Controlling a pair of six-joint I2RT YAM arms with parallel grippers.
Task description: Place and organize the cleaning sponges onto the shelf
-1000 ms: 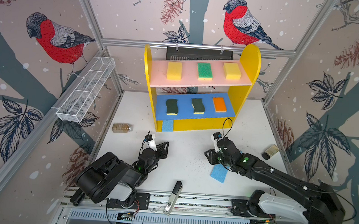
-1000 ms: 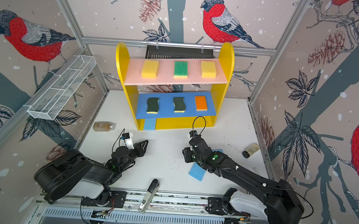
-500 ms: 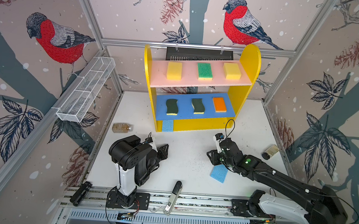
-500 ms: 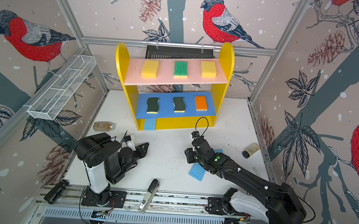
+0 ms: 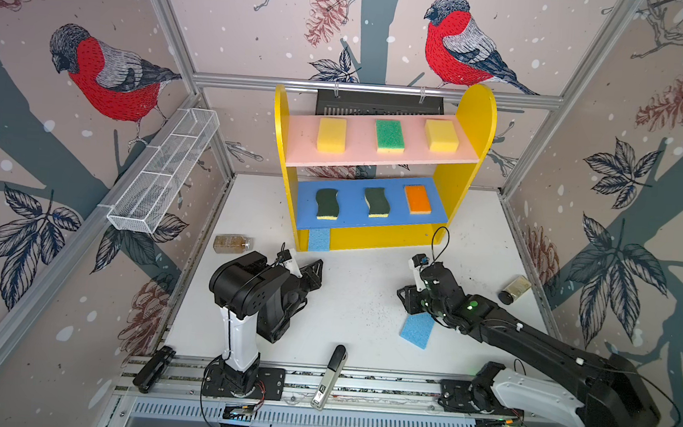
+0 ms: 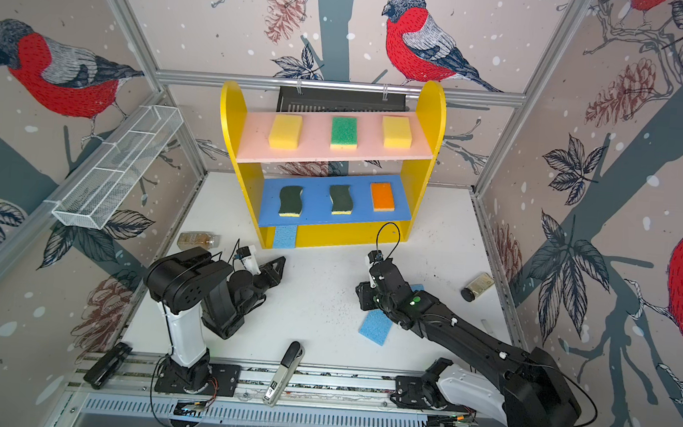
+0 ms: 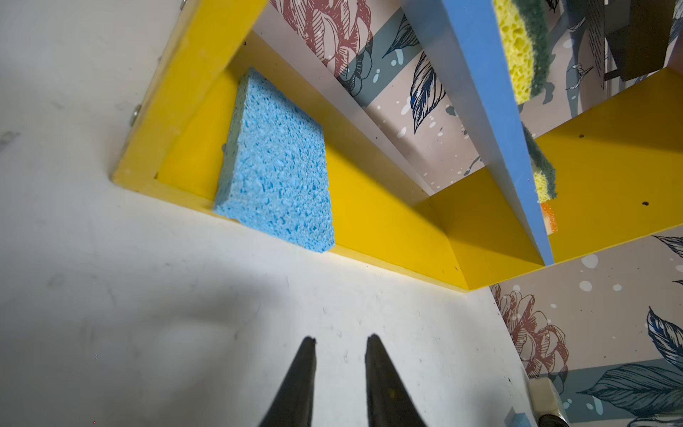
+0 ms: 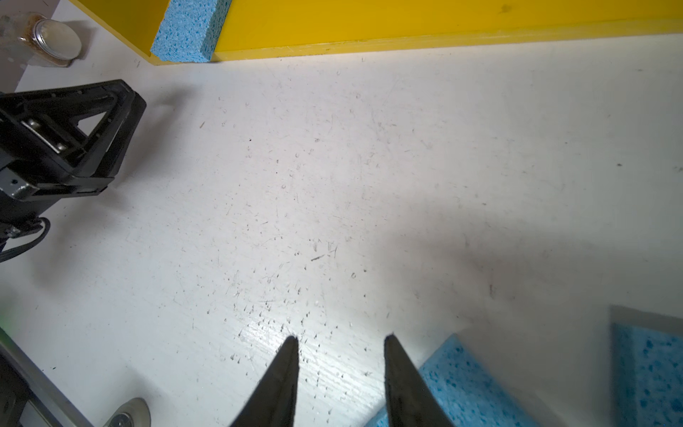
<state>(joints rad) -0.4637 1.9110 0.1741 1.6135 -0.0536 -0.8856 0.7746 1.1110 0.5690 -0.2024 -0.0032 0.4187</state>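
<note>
The white tabletop (image 5: 358,295) is carrying the shelf (image 5: 474,120) at its back. Three sponges are sitting on the shelf's pink board, three on its blue board and one on its yellow base.

Your right tool (image 8: 340,337) is hovering with jaws spread and empty. Your left tool (image 7: 340,338) is sitting slightly parted, pinching nothing and facing the placed blue sponge (image 7: 275,162) on the base.

The loose blue sponge (image 5: 416,331) is lying flat just beside the right tool (a second one (image 8: 646,369) is peeking out beside it). That loose one is probably your next pick. Because it is thin, try lowering the jaws astride its narrow sides and pressing lightly onto the tabletop before closing. Then slide it onto the base beside the placed one.

Compared with a second ago, the left arm (image 5: 239,327) is now standing upright instead of lying folded low. The right arm (image 5: 529,342) and the sponges are staying nearly where they were.
</note>
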